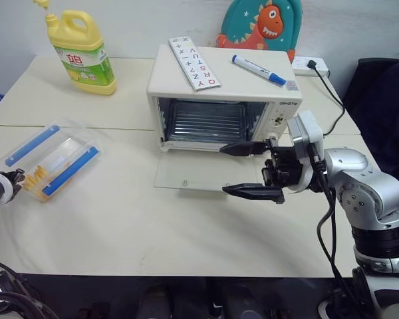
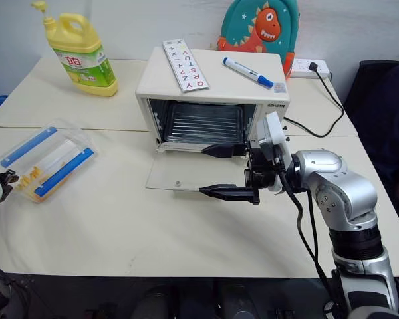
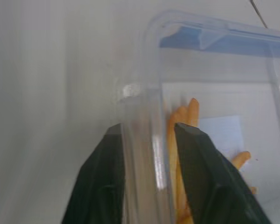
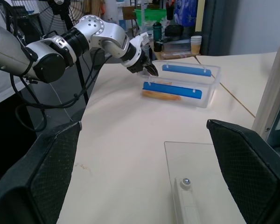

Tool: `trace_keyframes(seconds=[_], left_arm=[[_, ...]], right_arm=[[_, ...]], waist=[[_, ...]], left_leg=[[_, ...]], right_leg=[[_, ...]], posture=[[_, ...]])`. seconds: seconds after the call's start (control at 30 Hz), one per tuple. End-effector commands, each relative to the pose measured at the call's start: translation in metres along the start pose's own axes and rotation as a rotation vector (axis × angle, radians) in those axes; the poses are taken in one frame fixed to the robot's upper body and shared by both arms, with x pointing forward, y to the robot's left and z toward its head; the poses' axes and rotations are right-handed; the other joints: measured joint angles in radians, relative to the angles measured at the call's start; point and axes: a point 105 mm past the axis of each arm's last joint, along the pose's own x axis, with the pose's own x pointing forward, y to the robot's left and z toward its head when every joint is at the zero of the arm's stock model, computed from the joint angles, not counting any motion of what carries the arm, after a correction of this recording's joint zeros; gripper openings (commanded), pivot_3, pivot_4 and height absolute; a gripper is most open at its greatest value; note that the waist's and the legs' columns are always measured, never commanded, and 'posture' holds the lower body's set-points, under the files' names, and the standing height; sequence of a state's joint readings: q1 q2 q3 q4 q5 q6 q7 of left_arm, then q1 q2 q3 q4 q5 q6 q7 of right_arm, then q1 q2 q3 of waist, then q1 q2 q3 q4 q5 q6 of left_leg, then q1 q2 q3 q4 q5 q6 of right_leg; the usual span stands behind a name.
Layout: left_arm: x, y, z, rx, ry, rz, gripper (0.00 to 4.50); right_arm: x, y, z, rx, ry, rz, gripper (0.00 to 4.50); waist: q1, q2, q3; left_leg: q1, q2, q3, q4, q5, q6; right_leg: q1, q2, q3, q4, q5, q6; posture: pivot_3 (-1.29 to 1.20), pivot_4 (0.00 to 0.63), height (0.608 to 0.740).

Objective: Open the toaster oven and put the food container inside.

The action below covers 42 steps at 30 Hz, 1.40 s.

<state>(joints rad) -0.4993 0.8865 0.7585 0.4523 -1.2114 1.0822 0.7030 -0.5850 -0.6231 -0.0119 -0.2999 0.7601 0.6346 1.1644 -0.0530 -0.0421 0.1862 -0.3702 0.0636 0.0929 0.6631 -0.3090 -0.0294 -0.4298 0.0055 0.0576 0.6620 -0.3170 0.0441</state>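
Cream table (image 1: 153, 226) holds the open-doored toaster oven (image 1: 223, 93); left gripper (image 3: 149, 135) pinches the food container (image 1: 50, 159) wall, right gripper (image 1: 249, 171) spread.

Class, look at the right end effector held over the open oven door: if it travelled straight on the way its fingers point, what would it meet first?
Probably the food container, where the left end effector sits at the near end. Before that, the line passes over bare table; depth is uncertain.
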Motion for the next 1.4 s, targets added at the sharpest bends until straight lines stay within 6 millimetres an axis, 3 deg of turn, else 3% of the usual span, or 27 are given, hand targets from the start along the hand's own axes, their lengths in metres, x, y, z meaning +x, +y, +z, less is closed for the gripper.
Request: trace_keyframes(seconds=[0.03, 0.13, 0.33, 0.47, 0.6, 0.83, 1.17, 1.4], left_arm=[[-0.009, 0.001, 0.017, 0.034, -0.035, 0.004, 0.33], [-0.028, -0.018, 0.014, 0.324, -0.004, -0.124, 0.06], [-0.056, -0.030, 0.007, 0.543, 0.066, -0.261, 0.06], [-0.074, -0.061, -0.008, 0.632, 0.123, -0.418, 0.06], [-0.087, -0.113, -0.043, 0.735, 0.196, -0.607, 0.06], [-0.090, -0.182, -0.095, 0.854, 0.273, -0.750, 0.06], [-0.083, -0.246, -0.147, 0.917, 0.383, -0.763, 0.06], [-0.082, -0.271, -0.158, 0.800, 0.402, -0.779, 2.21]], right_arm=[[-0.009, 0.002, 0.014, -0.040, -0.013, -0.022, 4.50], [-0.020, -0.001, 0.009, -0.015, 0.033, -0.056, 4.50], [-0.045, -0.008, 0.005, -0.035, 0.091, -0.171, 4.50], [-0.057, -0.004, -0.002, -0.016, 0.117, -0.219, 4.50], [-0.071, -0.001, -0.007, -0.018, 0.150, -0.286, 4.50], [-0.084, 0.011, -0.008, -0.021, 0.177, -0.341, 4.50], [-0.086, 0.020, -0.012, -0.011, 0.156, -0.429, 4.50], [-0.085, 0.015, -0.011, -0.023, 0.138, -0.472, 4.50]], waist=[[0.000, 0.000, 0.000], [-0.005, -0.004, 0.000], [-0.003, -0.004, 0.000], [0.002, -0.004, 0.000], [0.015, -0.004, 0.000], [0.020, -0.003, 0.001], [0.027, -0.003, 0.001], [0.024, -0.002, 0.001]], left_leg=[[0.000, 0.000, 0.000, 0.000, 0.000, 0.000], [-0.001, 0.000, 0.000, 0.000, 0.000, -0.001], [-0.001, 0.000, 0.000, -0.002, -0.001, -0.002], [-0.001, 0.000, 0.000, -0.002, -0.002, 0.000], [-0.001, -0.001, -0.001, -0.002, -0.002, 0.001], [-0.001, -0.001, 0.000, 0.000, -0.001, 0.000], [0.000, -0.002, 0.000, 0.001, 0.002, -0.003], [0.000, -0.001, 0.001, 0.001, 0.002, -0.005]], right_leg=[[0.000, 0.000, 0.000, 0.000, 0.000, 0.000], [-0.001, 0.000, 0.000, 0.000, 0.000, 0.000], [-0.002, -0.001, 0.000, -0.002, -0.001, -0.002], [-0.001, -0.001, 0.000, -0.001, -0.001, -0.002], [-0.001, -0.001, 0.000, -0.001, -0.001, -0.002], [0.000, 0.001, 0.002, -0.001, 0.000, 0.001], [0.000, 0.002, 0.002, 0.000, 0.000, 0.001], [0.000, 0.003, 0.003, 0.000, 0.001, 0.002]], posture=[[0.00, 0.150, 0.740], [0.00, 0.150, 0.740], [0.00, 0.150, 0.740], [0.00, 0.150, 0.740], [0.00, 0.150, 0.740], [0.00, 0.150, 0.740], [0.00, 0.150, 0.740], [0.00, 0.150, 0.740]])
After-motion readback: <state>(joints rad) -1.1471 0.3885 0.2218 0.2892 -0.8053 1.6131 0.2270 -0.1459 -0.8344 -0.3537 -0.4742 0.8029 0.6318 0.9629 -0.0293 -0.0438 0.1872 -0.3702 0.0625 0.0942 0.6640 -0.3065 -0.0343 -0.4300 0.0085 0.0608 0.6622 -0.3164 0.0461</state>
